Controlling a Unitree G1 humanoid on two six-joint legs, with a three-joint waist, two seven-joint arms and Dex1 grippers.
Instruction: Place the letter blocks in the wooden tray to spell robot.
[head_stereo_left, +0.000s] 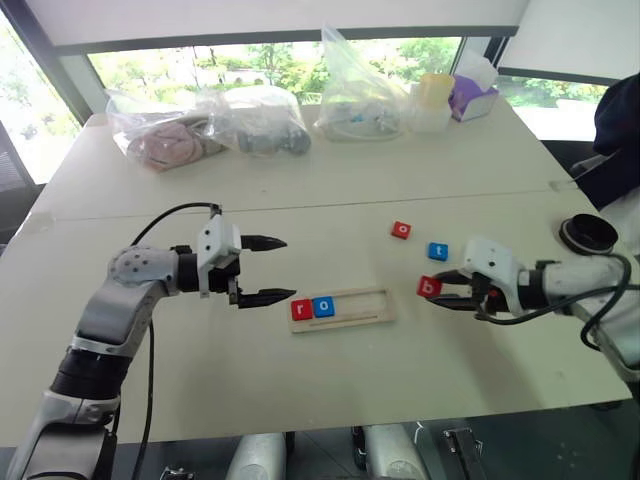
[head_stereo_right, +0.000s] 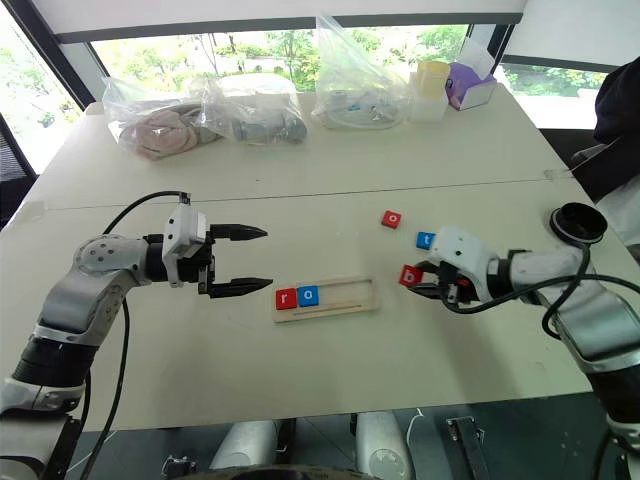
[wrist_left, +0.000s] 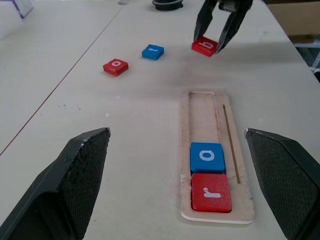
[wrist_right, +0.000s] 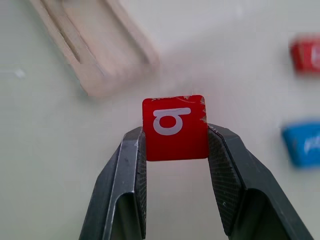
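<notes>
While the right claw (head_stereo_left: 437, 291) is clamped on the red "b" block (wrist_right: 174, 127), one black finger pressed to each side of the tile, that block sits at about 3 o'clock from the wooden tray (head_stereo_left: 343, 308), off its right end and apart from it. Whether the tile rests on the table (head_stereo_left: 330, 190) or is lifted just clear of it cannot be told.

Inside the tray, the red "r" block (head_stereo_left: 301, 309) and the blue "o" block (head_stereo_left: 323, 306) lie side by side, touching, at the tray's left end; the remaining slots to their right are bare wood.

At roughly 1 o'clock from the tray lie two loose tiles flat on the table: the red "o" block (head_stereo_left: 401, 230) and, near it toward 4 o'clock, the blue "t" block (head_stereo_left: 438, 251), which lies just beyond the held "b".

At 9 o'clock from the tray the left claw (head_stereo_left: 269, 270) hangs above the table with its fingers spread wide apart, gripping nothing, pointing toward the tray's left end.
</notes>
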